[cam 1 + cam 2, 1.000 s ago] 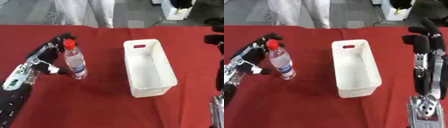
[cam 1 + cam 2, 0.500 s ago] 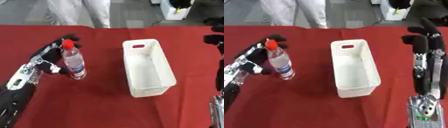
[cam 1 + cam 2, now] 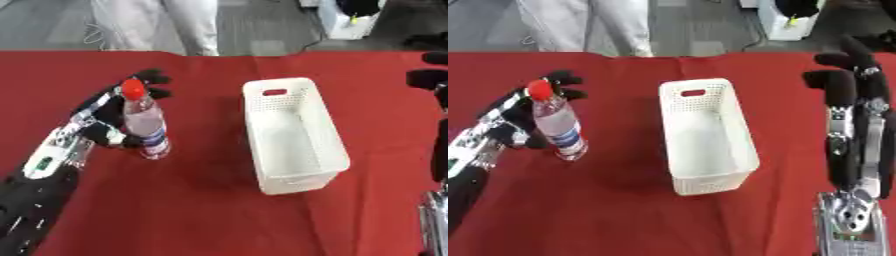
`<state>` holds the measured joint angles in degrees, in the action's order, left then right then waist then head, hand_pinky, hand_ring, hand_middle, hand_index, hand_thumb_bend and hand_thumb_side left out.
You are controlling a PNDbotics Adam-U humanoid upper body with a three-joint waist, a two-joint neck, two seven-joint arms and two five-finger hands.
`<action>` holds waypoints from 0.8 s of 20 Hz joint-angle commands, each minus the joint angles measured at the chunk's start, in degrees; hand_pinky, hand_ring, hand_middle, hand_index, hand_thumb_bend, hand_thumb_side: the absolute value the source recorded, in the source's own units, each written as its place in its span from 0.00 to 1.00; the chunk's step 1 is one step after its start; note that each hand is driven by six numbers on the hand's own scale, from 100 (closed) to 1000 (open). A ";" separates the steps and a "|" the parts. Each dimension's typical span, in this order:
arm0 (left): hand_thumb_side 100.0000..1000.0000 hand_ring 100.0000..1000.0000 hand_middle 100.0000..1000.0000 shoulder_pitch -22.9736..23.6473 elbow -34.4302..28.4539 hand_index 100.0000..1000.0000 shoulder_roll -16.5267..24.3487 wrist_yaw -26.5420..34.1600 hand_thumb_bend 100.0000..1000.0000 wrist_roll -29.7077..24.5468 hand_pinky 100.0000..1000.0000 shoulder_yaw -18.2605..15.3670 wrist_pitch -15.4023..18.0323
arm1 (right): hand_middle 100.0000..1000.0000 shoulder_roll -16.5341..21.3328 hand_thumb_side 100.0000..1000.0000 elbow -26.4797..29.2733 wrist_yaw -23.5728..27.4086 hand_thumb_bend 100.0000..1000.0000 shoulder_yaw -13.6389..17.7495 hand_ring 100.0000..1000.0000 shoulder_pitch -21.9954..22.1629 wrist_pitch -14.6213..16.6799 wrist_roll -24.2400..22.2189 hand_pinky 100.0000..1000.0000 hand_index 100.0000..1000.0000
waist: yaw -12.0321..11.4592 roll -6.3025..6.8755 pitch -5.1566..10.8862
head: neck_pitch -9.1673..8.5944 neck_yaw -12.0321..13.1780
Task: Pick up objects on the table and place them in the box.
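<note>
Left of the white box (image 3: 293,135), the left hand (image 3: 109,117) is open around an upright red-capped bottle (image 3: 144,122); right of the box, the right hand (image 3: 855,100) is resting with fingers released.

Place: looked like a robot lab or demo hall
Work surface: table under a plain red cloth (image 3: 201,210)
Floor: smooth grey hard floor (image 3: 52,27) beyond the table's far edge, with loose cables (image 3: 92,37) lying on it
Equipment: white machine housing (image 3: 785,22) at the far right
People: white trouser legs (image 3: 166,22) stood behind the table
</note>
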<state>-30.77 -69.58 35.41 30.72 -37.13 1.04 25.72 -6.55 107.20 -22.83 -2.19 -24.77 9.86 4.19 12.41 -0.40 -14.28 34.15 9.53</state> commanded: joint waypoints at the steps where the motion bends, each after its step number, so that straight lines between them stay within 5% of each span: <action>1: 0.25 0.84 0.88 -1.19 -0.80 1.00 0.63 -0.11 0.77 -12.06 0.96 0.05 11.78 | 0.63 0.20 0.83 0.95 0.12 0.53 -0.02 0.57 -0.07 0.10 -0.29 0.60 0.87 | 0.13 0.29 0.86 | -0.40 -0.50; 12: 0.28 0.79 0.83 -1.68 -0.39 1.00 -0.17 -1.96 0.80 -11.43 0.91 0.18 12.37 | 0.63 0.15 0.83 1.23 0.20 0.52 0.02 0.57 0.01 0.08 -0.41 0.60 0.87 | 0.44 0.48 0.72 | -0.33 -0.59; 14: 0.29 0.74 0.78 -1.75 -0.32 1.00 -0.24 -2.73 0.80 -11.00 0.86 0.12 12.83 | 0.63 0.14 0.83 1.26 0.22 0.52 0.04 0.57 0.00 0.07 -0.43 0.60 0.87 | 0.47 0.48 0.68 | -0.30 -0.60; 16: 0.30 0.54 0.58 -1.78 0.04 0.88 -0.24 -3.63 0.81 -9.66 0.69 -0.31 13.42 | 0.63 0.14 0.83 1.27 0.23 0.52 0.06 0.57 0.00 0.06 -0.43 0.60 0.87 | 0.45 0.47 0.65 | -0.29 -0.64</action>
<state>-31.43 -69.13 34.36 27.72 -35.68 1.32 27.17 -6.57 107.25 -22.83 -2.19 -24.35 9.92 3.86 12.83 -0.07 -14.40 34.15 9.12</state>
